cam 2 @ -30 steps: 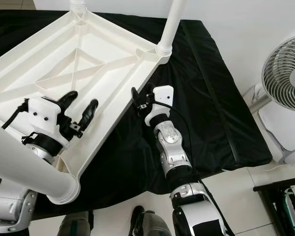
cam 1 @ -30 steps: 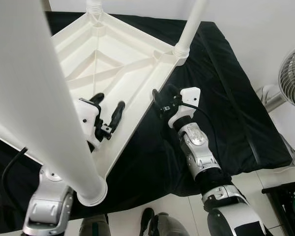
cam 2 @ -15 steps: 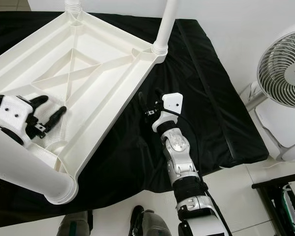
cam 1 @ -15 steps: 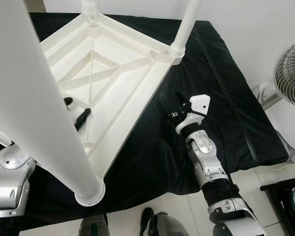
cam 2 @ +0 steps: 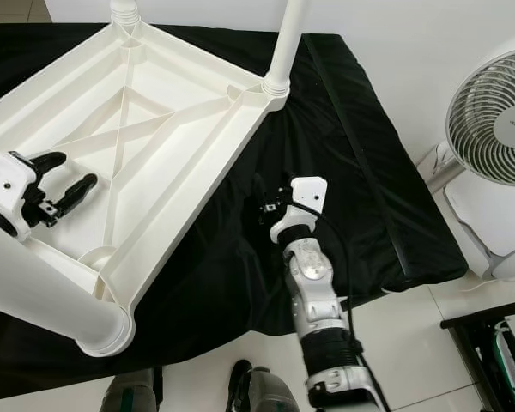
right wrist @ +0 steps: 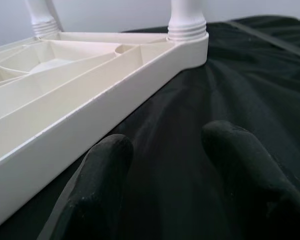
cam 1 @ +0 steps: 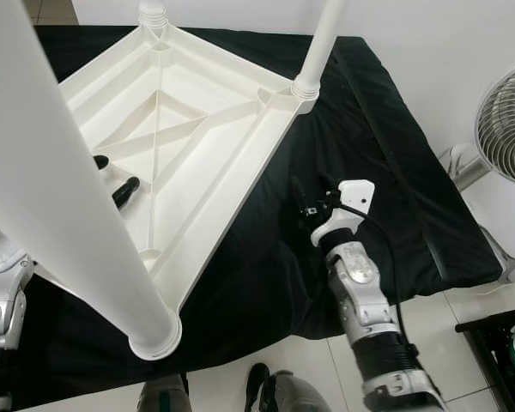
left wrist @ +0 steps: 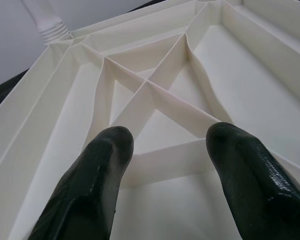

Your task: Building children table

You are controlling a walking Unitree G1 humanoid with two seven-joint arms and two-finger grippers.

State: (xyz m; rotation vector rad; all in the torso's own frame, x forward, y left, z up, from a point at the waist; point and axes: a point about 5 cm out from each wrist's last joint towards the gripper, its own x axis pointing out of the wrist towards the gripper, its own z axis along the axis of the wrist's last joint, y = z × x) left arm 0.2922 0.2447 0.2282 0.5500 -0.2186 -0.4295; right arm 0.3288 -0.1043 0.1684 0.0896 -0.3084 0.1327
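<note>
Two tools agape, empty | left tool (cam 2: pixel 58 187) over upturned table (cam 2: pixel 180 112) | right tool (cam 2: pixel 270 209) above black cloth (cam 2: pixel 360 172)

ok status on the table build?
Left gripper open over upturned tabletop. Right gripper open, over black cloth. Three legs in. Nothing blocking.

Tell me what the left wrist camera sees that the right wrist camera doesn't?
Left wrist view: the crossed ribs inside the upside-down white table, seen between the left gripper and its open black fingers. Right wrist view: the black cloth beside the table's outer edge, past the right gripper, open too. Both show the table and a screwed-in leg.
</note>
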